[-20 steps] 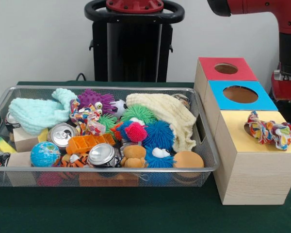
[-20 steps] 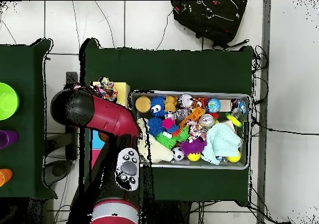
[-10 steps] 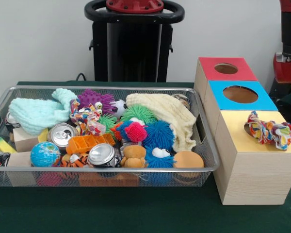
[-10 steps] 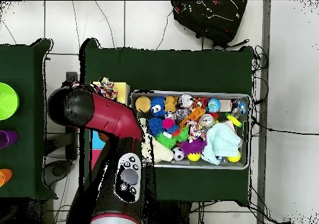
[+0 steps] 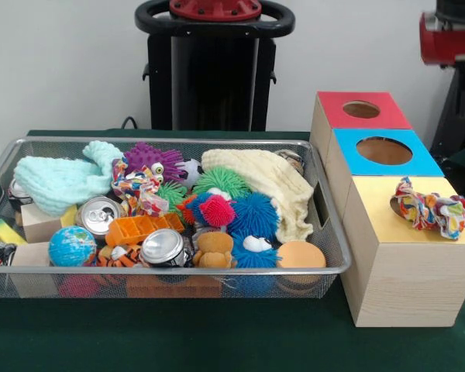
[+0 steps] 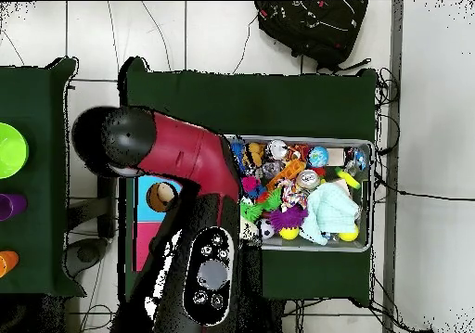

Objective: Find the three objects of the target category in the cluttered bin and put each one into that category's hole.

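A wire basket (image 5: 325, 270) is sitting on the left part of the green tabletop (image 5: 217, 341), crammed with toys. At its left end a mint cloth (image 5: 58, 180) is lying over a wooden block (image 5: 39, 225), with a small globe (image 5: 71, 246) near the front left corner. Toward the middle, two drink cans (image 5: 99, 214) are lying beside an orange tray (image 5: 143, 227), a purple spiky toy (image 5: 151, 159) and a knotted patterned rag (image 5: 139, 190). A cream cloth (image 5: 275, 186) is draping toward the basket's right end, with a blue fuzzy ball (image 5: 252, 213) beside it. Just right of the basket three wooden boxes are standing in a row: red top (image 5: 337, 112), blue top (image 5: 349, 159), and yellow top (image 5: 387, 225), where a second patterned rag (image 5: 434, 209) is lying over the hole. The red arm (image 6: 176, 158) is showing at the upper right edge in the front view; the gripper cannot be made out, so its opening and grasp cannot be told.
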`<move>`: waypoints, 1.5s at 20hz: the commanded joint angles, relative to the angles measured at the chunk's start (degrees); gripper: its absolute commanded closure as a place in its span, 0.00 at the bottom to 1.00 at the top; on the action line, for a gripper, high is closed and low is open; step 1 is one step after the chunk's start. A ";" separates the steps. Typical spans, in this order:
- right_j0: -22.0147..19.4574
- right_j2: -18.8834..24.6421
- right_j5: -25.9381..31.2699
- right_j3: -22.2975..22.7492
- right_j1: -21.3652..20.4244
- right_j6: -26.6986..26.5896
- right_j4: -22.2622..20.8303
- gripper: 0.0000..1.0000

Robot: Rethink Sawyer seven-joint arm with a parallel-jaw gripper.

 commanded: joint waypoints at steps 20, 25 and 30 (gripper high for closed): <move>-11.90 8.64 -0.05 -23.84 14.28 1.75 -7.93 1.00; -12.02 9.84 -3.05 -21.69 14.14 2.02 -7.39 1.00; -11.91 10.76 -5.68 -19.11 13.56 2.77 -7.23 1.00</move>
